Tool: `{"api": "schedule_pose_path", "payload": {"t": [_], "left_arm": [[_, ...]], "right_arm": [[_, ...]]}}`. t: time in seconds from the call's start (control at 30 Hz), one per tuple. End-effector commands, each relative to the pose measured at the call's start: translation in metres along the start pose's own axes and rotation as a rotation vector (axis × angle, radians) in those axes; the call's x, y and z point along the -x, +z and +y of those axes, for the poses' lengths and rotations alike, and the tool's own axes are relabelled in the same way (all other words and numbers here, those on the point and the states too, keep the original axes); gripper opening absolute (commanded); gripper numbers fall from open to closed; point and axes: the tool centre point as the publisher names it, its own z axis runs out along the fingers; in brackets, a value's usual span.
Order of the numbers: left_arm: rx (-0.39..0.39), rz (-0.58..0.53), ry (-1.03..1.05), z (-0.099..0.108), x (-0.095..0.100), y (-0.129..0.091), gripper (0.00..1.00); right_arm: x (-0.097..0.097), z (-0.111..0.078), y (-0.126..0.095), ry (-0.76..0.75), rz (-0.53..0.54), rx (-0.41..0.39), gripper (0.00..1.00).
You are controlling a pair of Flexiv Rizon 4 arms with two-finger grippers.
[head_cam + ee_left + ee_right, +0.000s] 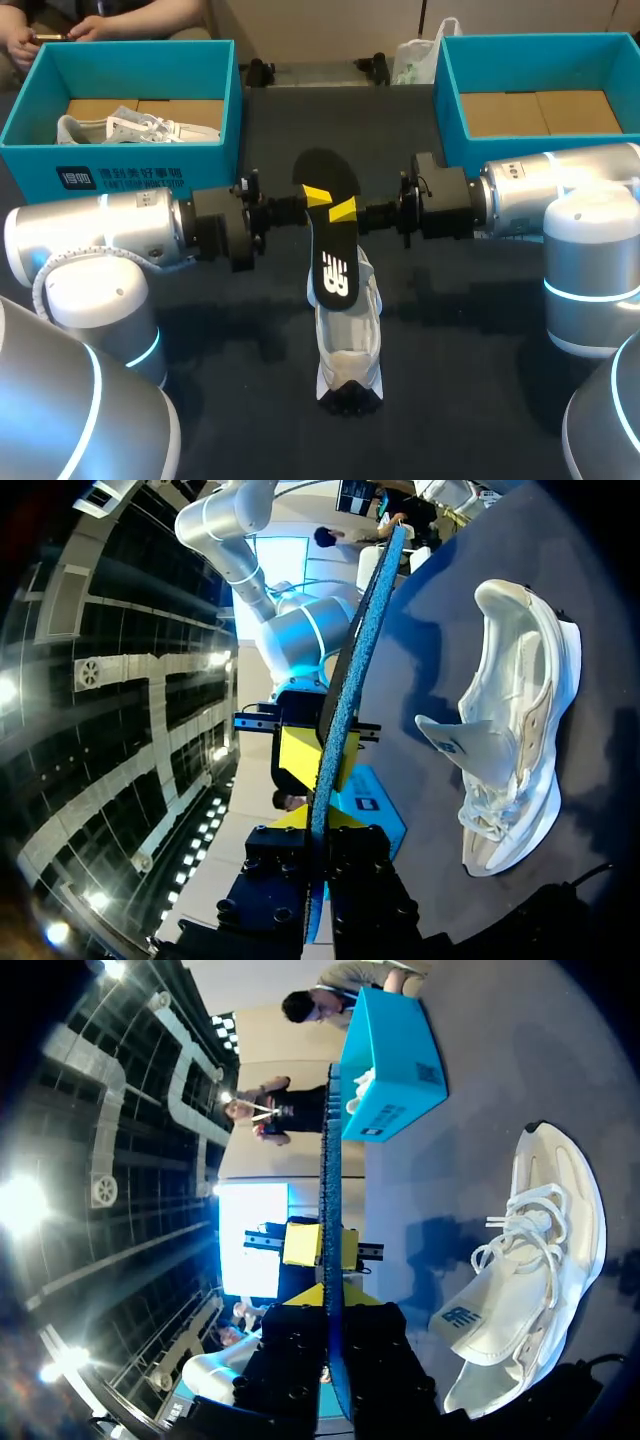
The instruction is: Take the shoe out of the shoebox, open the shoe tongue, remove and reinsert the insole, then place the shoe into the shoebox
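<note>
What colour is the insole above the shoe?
Black with a white logo; the insole shows best in the head view.

Blue-backed insole (pixel 352 670) clamped edge-on in jaws, white shoe (pixel 520 730) alongside

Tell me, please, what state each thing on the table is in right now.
insole: out of the sneaker, held above it
left gripper: shut on the insole
right gripper: shut on the insole
sneaker: on the table, tongue pulled open
left shoebox: open, another shoe inside
right shoebox: open
</note>
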Motion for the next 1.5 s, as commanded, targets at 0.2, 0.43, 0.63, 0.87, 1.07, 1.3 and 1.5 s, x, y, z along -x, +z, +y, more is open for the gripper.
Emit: {"api": "schedule_pose_path", "payload": {"t": [0.2, 0.43, 0.63, 0.87, 1.07, 1.3, 1.5], "left_arm": [[0.010, 0.018, -0.008, -0.002, -0.001, -0.012, 0.00], [-0.010, 0.079, -0.031, -0.013, -0.001, -0.030, 0.00], [-0.028, 0.124, -0.075, -0.036, -0.001, -0.047, 0.00], [-0.157, 0.230, -0.197, -0.052, 0.005, -0.059, 0.00], [-0.241, 0.362, -0.134, -0.079, 0.005, -0.066, 0.00], [-0.241, 0.362, -0.134, -0.079, 0.005, -0.066, 0.00], [-0.271, 0.364, -0.236, -0.110, -0.006, -0.069, 0.00]], "right_arm": [[-0.002, -0.011, -0.027, -0.180, -0.042, 0.055, 1.00], [-0.005, -0.013, -0.050, -0.365, -0.123, 0.006, 1.00], [-0.005, -0.013, -0.050, -0.365, -0.123, 0.006, 1.00], [-0.024, -0.008, -0.083, -0.612, -0.361, -0.238, 1.00], [-0.024, -0.014, -0.096, -0.804, -0.442, -0.346, 1.00], [-0.024, -0.014, -0.096, -0.804, -0.442, -0.346, 1.00], [-0.022, -0.018, -0.101, -0.959, -0.530, -0.485, 1.00]]}}
